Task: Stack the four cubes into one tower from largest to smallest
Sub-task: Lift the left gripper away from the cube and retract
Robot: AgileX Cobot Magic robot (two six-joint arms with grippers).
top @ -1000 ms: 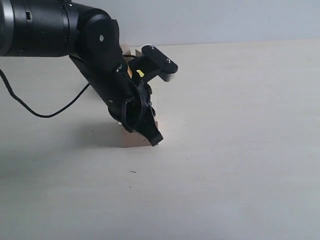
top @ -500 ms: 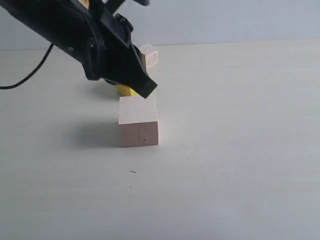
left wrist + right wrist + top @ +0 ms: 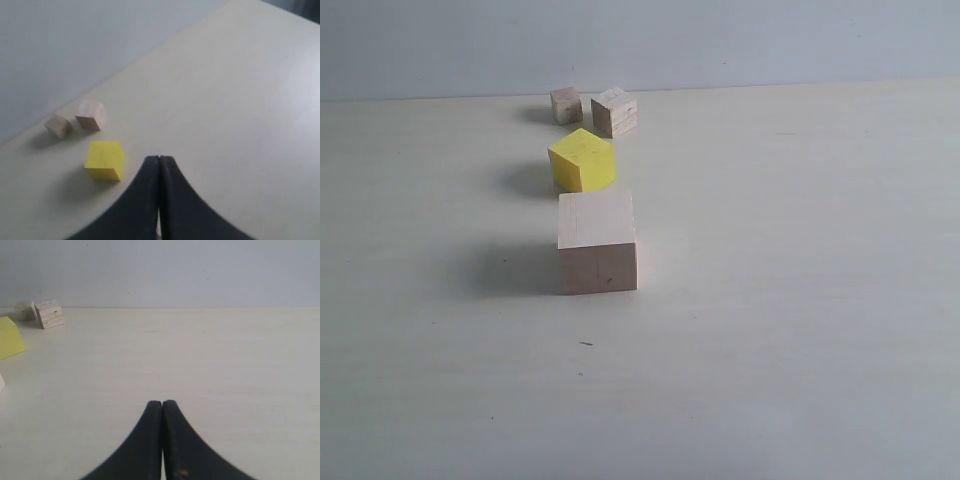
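Four cubes stand apart on the table in a loose line, none on top of another. The large pale wood cube (image 3: 597, 243) is nearest in the exterior view. Behind it sits the yellow cube (image 3: 582, 160) (image 3: 104, 160) (image 3: 10, 338), turned at an angle. Farthest back are two small pale wood cubes (image 3: 615, 111) (image 3: 566, 105) (image 3: 90, 115) (image 3: 58, 125) (image 3: 49, 314) (image 3: 24, 310) side by side. Neither arm shows in the exterior view. My left gripper (image 3: 159, 158) is shut and empty, high above the table. My right gripper (image 3: 162, 402) is shut and empty, well away from the cubes.
The pale table (image 3: 800, 250) runs back to a plain grey-blue wall (image 3: 720, 40). A small dark speck (image 3: 585, 343) lies in front of the large cube.
The left arm, which was over the large pale cube, lifted away to the upper left and left the exterior view. Its jaws shut. The large cube stays put.
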